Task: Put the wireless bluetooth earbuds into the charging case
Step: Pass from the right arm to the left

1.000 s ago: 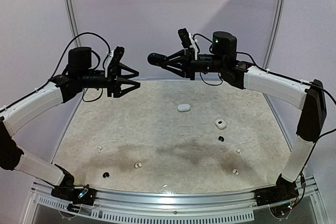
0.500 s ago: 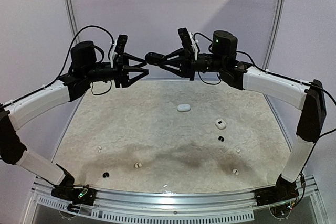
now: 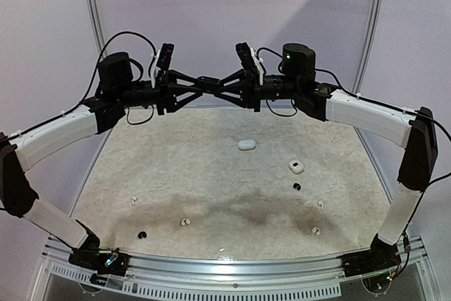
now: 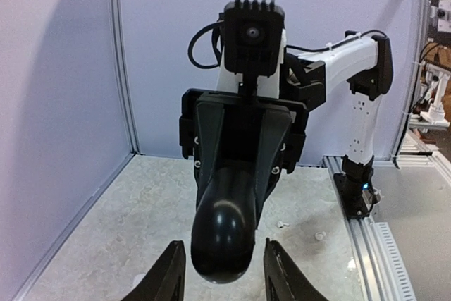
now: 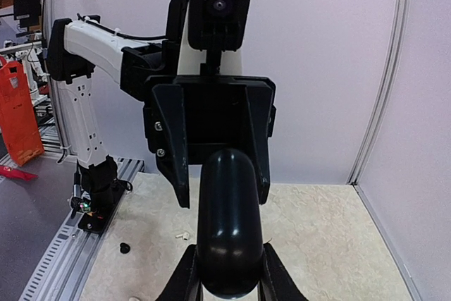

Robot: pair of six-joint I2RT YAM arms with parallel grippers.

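Observation:
My right gripper [image 3: 220,82] is shut on a black capsule-shaped charging case [image 3: 208,81] and holds it level, high above the table. In the right wrist view the case [image 5: 229,230] sits tight between my fingertips [image 5: 184,273]. My left gripper [image 3: 197,84] is open and faces it, with its jaws on either side of the case's free end [image 4: 222,234] and a gap on each side. Small earbuds lie on the table below: white ones [image 3: 132,200] [image 3: 185,222] [image 3: 316,230] and black ones [image 3: 141,234] [image 3: 297,187].
Two white cases [image 3: 246,144] [image 3: 296,167] lie on the table's right half. A metal rail [image 3: 232,269] runs along the near edge. Grey walls close in the back and sides. Both arms meet at mid-height over the far table edge.
My left arm has swung right towards the right gripper, and its open jaws now straddle the case's free end. The right gripper has stayed almost still with the case.

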